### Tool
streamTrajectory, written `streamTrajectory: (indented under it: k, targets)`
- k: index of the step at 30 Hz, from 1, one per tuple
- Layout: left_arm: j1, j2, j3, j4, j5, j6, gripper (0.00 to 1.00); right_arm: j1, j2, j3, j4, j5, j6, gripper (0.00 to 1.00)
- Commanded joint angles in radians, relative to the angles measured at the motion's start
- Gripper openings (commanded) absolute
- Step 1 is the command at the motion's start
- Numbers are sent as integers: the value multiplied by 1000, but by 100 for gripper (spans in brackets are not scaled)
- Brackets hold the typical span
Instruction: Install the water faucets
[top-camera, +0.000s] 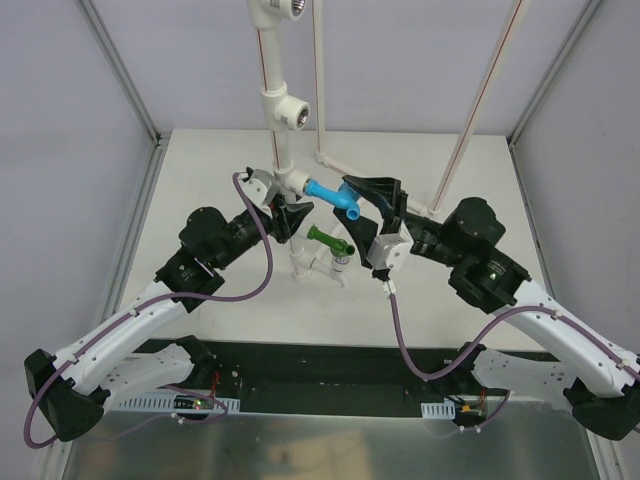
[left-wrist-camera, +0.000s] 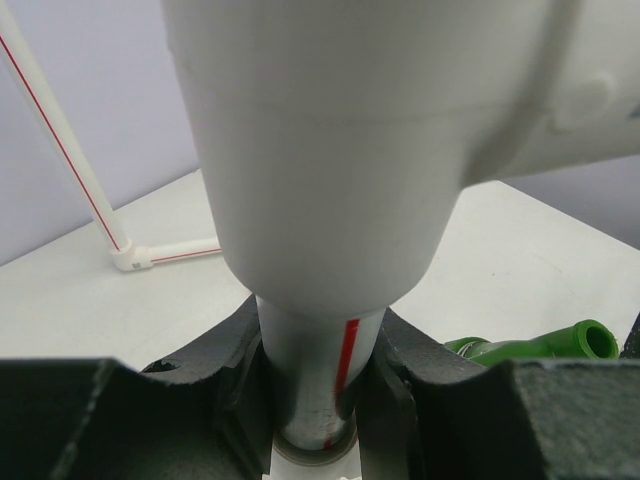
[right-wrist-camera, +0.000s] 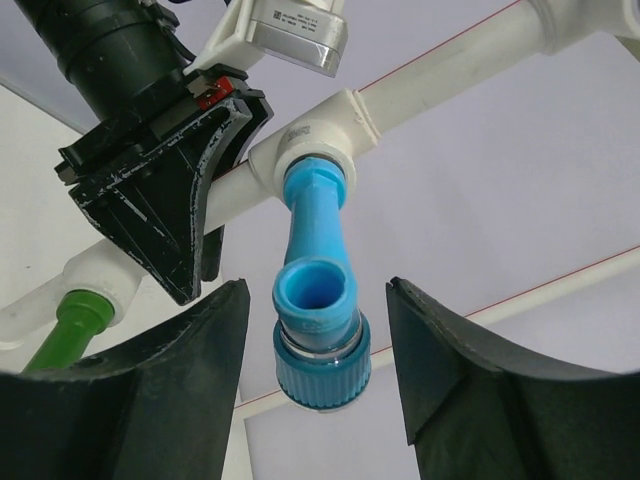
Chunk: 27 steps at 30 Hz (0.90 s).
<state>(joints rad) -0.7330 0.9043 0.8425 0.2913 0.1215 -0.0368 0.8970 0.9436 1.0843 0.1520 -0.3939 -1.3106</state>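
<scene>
The light blue water faucet (top-camera: 330, 193) sticks out of a white tee (top-camera: 296, 183) on the upright pipe, its spout end toward the right arm. In the right wrist view the light blue faucet (right-wrist-camera: 318, 300) hangs between my right gripper's (right-wrist-camera: 318, 345) fingers, which stand open with a gap on each side. My right gripper (top-camera: 365, 197) sits around the faucet's outer end. The dark green faucet (top-camera: 328, 240) sits in a lower tee (top-camera: 322, 264). My left gripper (top-camera: 289, 216) is shut on the red-striped white pipe (left-wrist-camera: 318, 370) just below the upper tee.
The pipe stand rises past another tee (top-camera: 287, 108) toward the top of the view. A thin red-striped pipe (top-camera: 480, 110) leans at the right, and a low pipe with an elbow (left-wrist-camera: 135, 258) lies on the white table (top-camera: 200, 180). Frame posts stand at the corners.
</scene>
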Motion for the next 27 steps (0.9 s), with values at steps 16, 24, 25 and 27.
streamTrajectory:
  k: [16,24,25,27]
  targets:
    - [-8,2,12,-44,24,-107,0,8,93,88,103,-80,180,44]
    - [-8,-5,7,-46,24,-109,0,8,93,86,83,-34,267,18]
    - [-6,-7,6,-44,21,-110,0,8,92,82,80,-23,290,14]
    - [-6,-7,4,-46,24,-114,0,6,87,74,75,1,353,8]
